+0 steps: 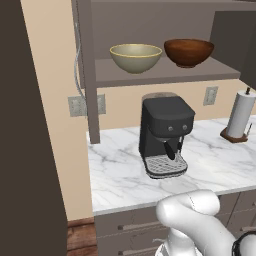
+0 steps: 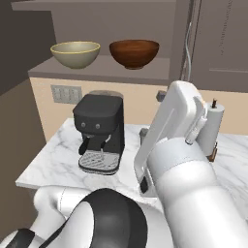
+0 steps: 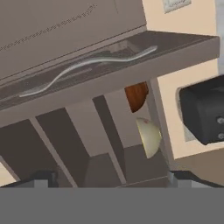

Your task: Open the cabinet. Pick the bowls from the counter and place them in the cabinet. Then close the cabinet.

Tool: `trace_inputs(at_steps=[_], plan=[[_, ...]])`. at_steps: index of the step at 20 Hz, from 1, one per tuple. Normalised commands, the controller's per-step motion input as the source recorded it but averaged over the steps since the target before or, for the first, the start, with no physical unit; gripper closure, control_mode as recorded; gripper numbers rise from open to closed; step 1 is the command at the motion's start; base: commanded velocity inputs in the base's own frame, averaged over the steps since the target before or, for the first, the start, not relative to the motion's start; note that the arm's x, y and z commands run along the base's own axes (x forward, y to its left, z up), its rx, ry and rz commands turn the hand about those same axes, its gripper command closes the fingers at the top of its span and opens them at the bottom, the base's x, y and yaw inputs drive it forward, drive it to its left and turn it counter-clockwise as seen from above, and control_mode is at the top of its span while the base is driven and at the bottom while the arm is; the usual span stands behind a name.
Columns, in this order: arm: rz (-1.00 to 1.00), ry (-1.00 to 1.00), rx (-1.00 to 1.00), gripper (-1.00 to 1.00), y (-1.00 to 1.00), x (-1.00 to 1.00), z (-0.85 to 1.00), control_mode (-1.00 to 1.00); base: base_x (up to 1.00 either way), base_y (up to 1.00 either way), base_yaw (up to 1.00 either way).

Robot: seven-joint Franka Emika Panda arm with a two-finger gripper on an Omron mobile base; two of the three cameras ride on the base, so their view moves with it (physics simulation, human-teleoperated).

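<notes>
Gripper spread wide, holding nothing; its two dark tips sit far apart at the bottom of the hand view, facing a cabinet door with its long curved silver handle.

Cabinet: mounted on the wall above the counter, both doors open, interior shelf exposed in both base views.

Counter: white marble with grey veins, over grey drawer fronts.

Coffee machine: black, upright on the counter below the shelf, near the back wall.

Paper towel roll: upright on its wooden stand, far right of the counter in the left base view.

Bowls: olive-yellow bowl and reddish-brown bowl both upright on the cabinet shelf, side by side, close together.
</notes>
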Motion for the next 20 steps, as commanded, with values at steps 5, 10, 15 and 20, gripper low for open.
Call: trace_inputs(at_steps=[5,10,15,20], plan=[[0.13,-0.06,0.0,-1.0,0.0,0.43,-0.16,-1.0,0.0,0.0,0.0],[0.13,-0.09,0.0,-1.0,-0.07,0.47,-0.08,-1.0,0.0,0.0,0.0],[0.12,-0.04,0.02,-1.0,-0.3,0.32,-0.09,-1.0,0.0,0.0,0.0],[0.12,-0.03,0.03,-1.0,-0.29,0.09,-0.1,-1.0,0.0,0.0,0.0]])
